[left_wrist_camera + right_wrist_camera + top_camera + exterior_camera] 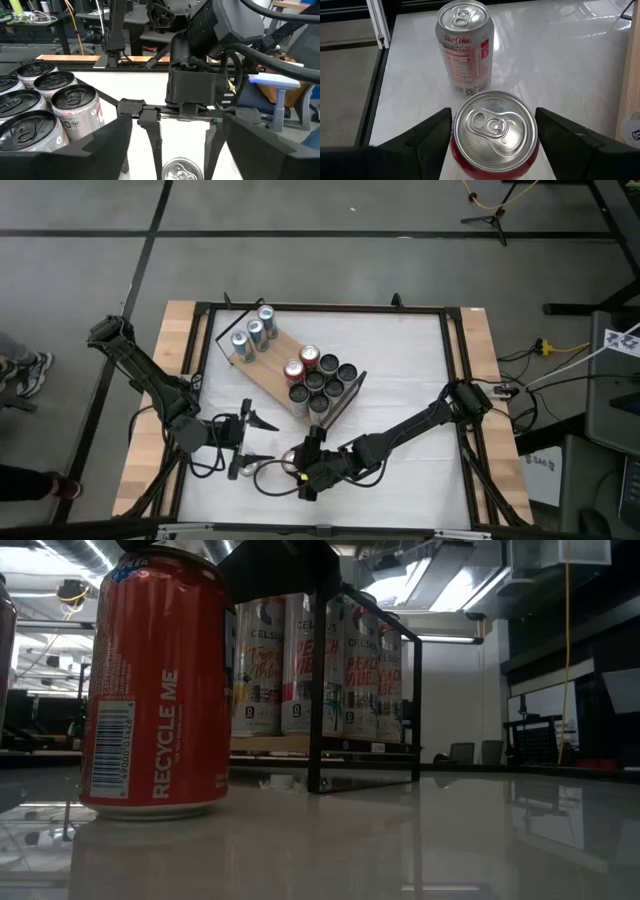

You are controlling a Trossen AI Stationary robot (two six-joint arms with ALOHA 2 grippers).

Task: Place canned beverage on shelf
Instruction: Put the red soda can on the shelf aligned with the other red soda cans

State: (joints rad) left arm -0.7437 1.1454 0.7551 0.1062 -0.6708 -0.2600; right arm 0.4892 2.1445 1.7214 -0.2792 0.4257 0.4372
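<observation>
Red can gripped at lower centre of the table; shelf stocked above it.

The right gripper [492,135] clamps a red can [495,132] with a silver top, upright; a Diet Coke can [466,47] stands just beyond. The left gripper [250,442] stands spread, empty. The light-wood shelf [270,372] sits mid-table carrying upright cans.

On the white table [400,380], the shelf [272,372] lies at a slant in the far middle. Three silver cans [252,333] stand at its far left end; two red cans [301,363] and a cluster of dark-topped cans [325,382] crowd its near right end. The left gripper [258,438] sits near the front edge, fingers spread. The right gripper [300,465] is just beside it, gripping an upright red can with a silver top.
</observation>
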